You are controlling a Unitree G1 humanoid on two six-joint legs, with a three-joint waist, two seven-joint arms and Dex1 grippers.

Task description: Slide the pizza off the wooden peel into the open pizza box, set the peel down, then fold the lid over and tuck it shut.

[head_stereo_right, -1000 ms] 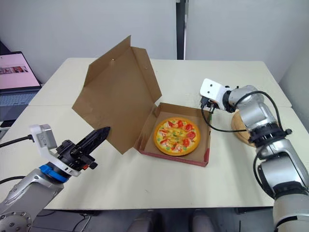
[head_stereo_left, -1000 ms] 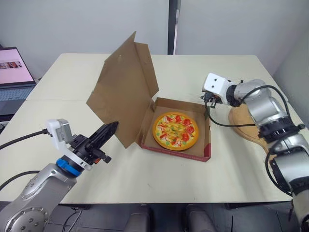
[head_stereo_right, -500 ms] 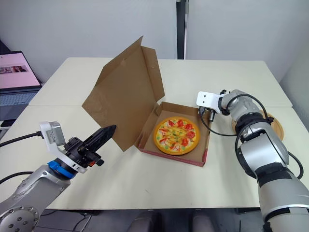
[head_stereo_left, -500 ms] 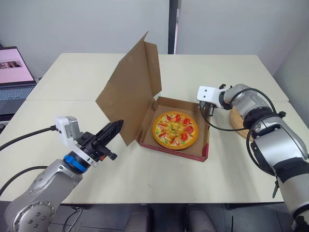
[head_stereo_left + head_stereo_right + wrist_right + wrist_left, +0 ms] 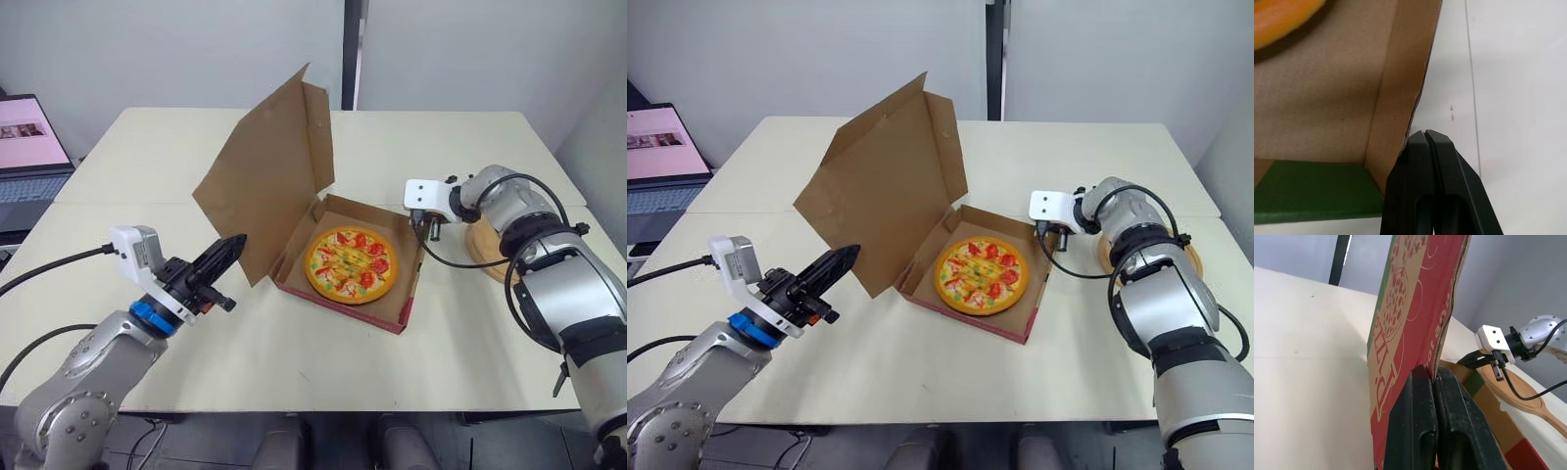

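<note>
The pizza [image 5: 350, 264] lies flat in the base of the open cardboard box [image 5: 407, 294]. The lid [image 5: 269, 176] stands nearly upright along the box's left side, printed face outward. My left gripper [image 5: 233, 247] is shut, and its tips [image 5: 1435, 372] touch the lid's lower outer edge. Also shut, my right gripper [image 5: 423, 227] has its tips [image 5: 1424, 132] against the outside of the box's far right corner wall [image 5: 1400, 88]. The wooden peel [image 5: 485, 245] rests on the table to the right, partly hidden by my right arm.
An open laptop [image 5: 24, 147] sits beyond the table's left edge. The cream table [image 5: 294, 362] stretches in front of the box. A black cable [image 5: 460, 262] loops from my right wrist over the table beside the peel.
The lid has swung from leaning back to nearly upright. My left gripper moved only slightly, staying at its edge. My right gripper came down to the box's right corner, and the box turned slightly.
</note>
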